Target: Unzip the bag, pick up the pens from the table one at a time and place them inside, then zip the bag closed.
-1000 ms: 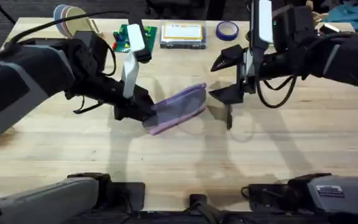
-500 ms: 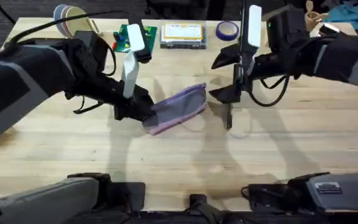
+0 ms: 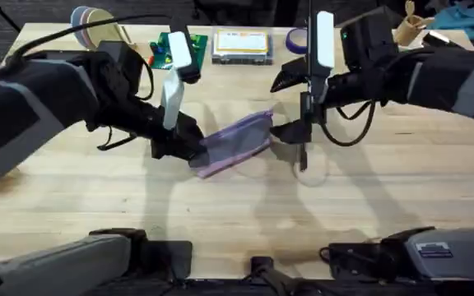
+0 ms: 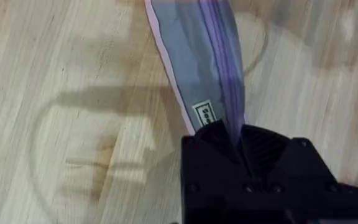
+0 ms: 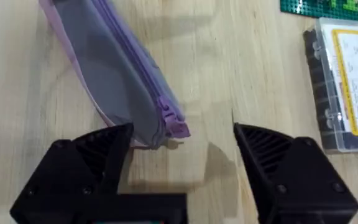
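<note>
The lavender bag (image 3: 235,140) lies slanted on the table (image 3: 369,205), its zipper (image 4: 225,68) closed along the length. My left gripper (image 3: 181,145) is shut on the bag's near-left end, and its own view shows the fabric pinched at the fingertips (image 4: 238,134). My right gripper (image 3: 285,105) hovers open just off the bag's far-right end. In its own view the purple zipper pull (image 5: 176,127) sits ahead of the gap between the spread fingers (image 5: 98,158).
Along the far edge sit a clear box with a yellow label (image 3: 241,45), a green studded plate (image 3: 171,45), a blue tape roll (image 3: 300,39) and round plates in a rack. The wood near the front is bare.
My right gripper has shifted left, closing in on the bag's right end, still open. The left gripper and the bag have stayed put.
</note>
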`<state>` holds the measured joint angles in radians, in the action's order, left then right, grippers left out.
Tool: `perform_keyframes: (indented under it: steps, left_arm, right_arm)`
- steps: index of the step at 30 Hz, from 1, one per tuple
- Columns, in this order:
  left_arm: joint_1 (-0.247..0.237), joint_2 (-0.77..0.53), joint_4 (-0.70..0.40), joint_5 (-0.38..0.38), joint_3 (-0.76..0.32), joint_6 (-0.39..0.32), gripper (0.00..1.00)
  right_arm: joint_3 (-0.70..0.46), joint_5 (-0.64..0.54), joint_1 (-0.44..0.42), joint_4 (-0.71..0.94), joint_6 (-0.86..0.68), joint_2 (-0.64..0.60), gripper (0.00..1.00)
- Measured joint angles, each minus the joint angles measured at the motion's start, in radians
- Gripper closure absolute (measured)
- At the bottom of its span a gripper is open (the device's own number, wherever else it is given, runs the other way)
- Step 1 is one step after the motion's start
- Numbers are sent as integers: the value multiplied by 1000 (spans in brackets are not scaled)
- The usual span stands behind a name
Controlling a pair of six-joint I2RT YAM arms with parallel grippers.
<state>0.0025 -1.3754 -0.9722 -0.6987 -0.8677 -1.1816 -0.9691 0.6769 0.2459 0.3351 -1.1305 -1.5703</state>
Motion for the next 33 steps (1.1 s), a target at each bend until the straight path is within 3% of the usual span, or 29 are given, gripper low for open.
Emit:
perform_keyframes:
  steps: [8, 18, 22, 26, 33]
  left_arm:
    - [0, 0, 0, 0, 0, 0, 959]
    - [0, 0, 1, 2, 0, 0, 959]
    - [0, 0, 1, 3, 0, 0, 959]
    - [0, 0, 2, 3, 0, 0, 959]
    - [0, 0, 2, 3, 0, 0, 959]
  right_arm:
    - [0, 1, 0, -35, 0, -23, 262]
    - [0, 12, 7, -28, 0, -39, 731]
    - [0, 12, 7, -31, 1, -39, 874]
    - [0, 12, 8, -34, 1, -39, 961]
    - [0, 12, 9, -34, 0, -39, 969]
